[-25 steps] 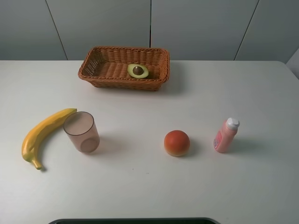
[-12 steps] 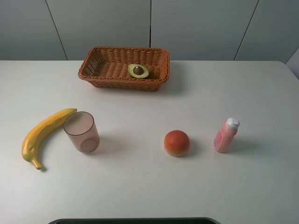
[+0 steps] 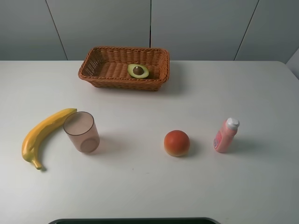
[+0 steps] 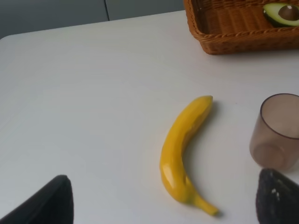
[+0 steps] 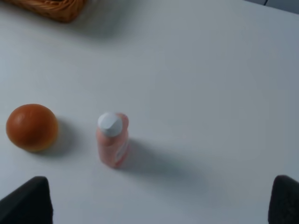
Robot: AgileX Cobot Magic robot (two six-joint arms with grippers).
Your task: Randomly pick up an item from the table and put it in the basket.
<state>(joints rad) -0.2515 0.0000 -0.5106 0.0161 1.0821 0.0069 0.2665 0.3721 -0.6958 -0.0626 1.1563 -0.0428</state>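
Observation:
The halved avocado lies cut side up inside the orange-brown wicker basket at the back of the white table. It also shows in the left wrist view, in the basket. Neither arm shows in the exterior view. In the left wrist view my left gripper is open, its fingertips wide apart above the banana. In the right wrist view my right gripper is open, its fingertips wide apart above the pink bottle.
A yellow banana and a translucent pinkish cup sit front left. A round orange-red fruit and a pink bottle with a white cap stand front right. A dark edge runs along the table's front.

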